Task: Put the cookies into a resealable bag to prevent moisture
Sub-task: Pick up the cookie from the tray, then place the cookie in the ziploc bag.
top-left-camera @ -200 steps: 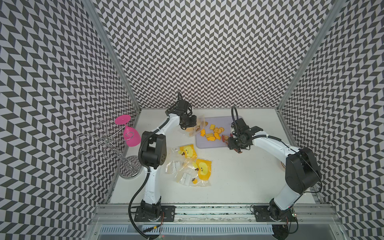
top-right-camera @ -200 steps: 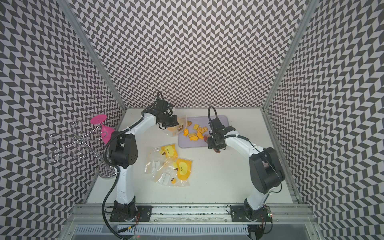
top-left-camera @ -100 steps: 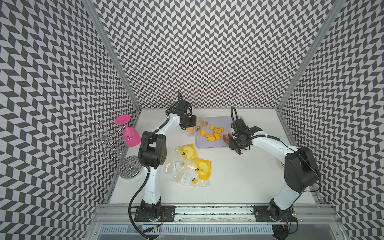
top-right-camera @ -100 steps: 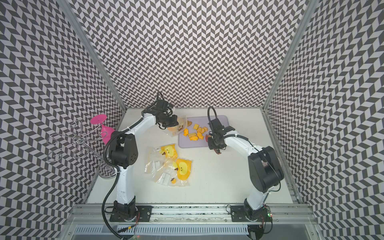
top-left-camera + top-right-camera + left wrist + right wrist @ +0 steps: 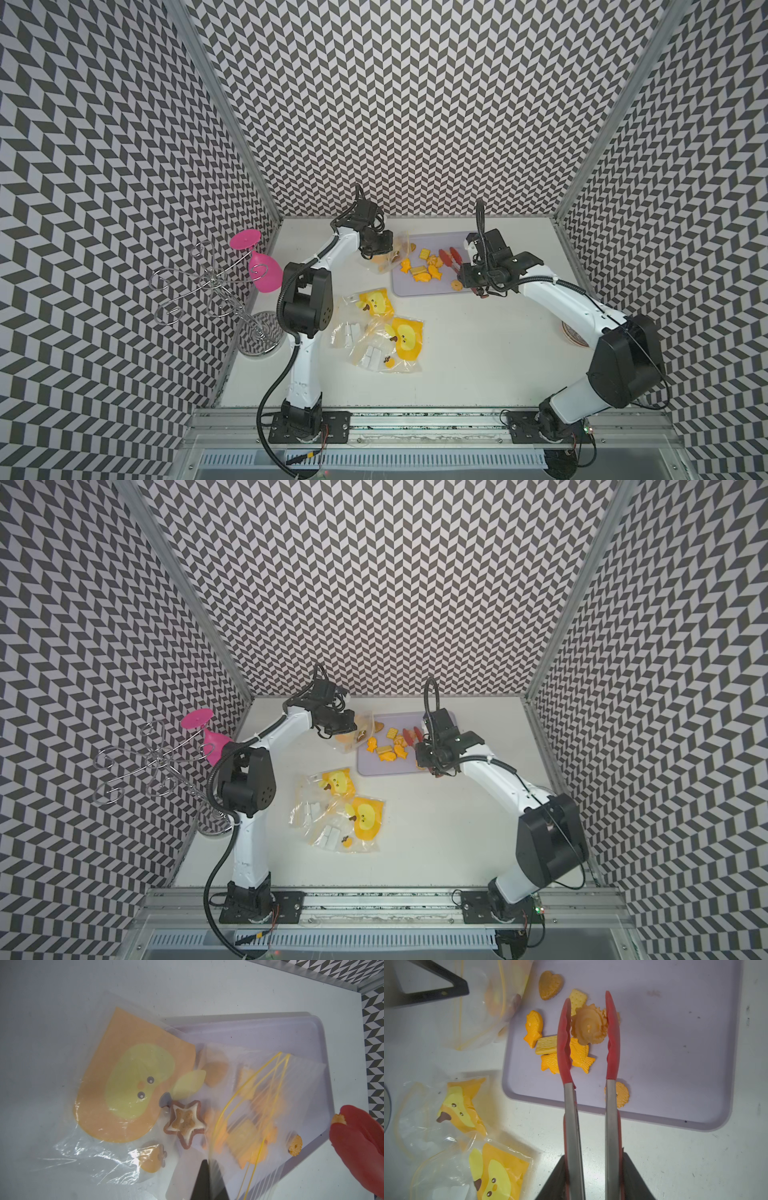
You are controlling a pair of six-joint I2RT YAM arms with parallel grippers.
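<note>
Several orange and yellow cookies (image 5: 424, 268) lie on a lilac tray (image 5: 432, 291) at the back of the table. My right gripper (image 5: 592, 1159) is shut on red-tipped tongs (image 5: 564, 1043), whose tips pinch a round ruffled cookie (image 5: 588, 1026). Fish, square and heart cookies (image 5: 550, 985) lie around it, and a flat round one (image 5: 622, 1095) lies nearer the tray's edge. My left gripper (image 5: 209, 1167) is shut on the rim of a clear resealable bag (image 5: 259, 1084) with a yellow zip line. The bag's mouth hangs over the tray's left end (image 5: 392, 257). A brown star cookie (image 5: 185, 1124) shows within the bag.
Two more clear bags with yellow duck prints (image 5: 374, 303) (image 5: 405, 338) lie in the middle of the table. A wire rack (image 5: 208, 282) holding a pink glass (image 5: 264, 270) stands at the left wall. A round plate (image 5: 573, 332) lies partly under the right arm.
The right gripper has squeezed the tongs narrower, and their red tips have closed onto the round ruffled cookie. The left arm and the bag have stayed put.
</note>
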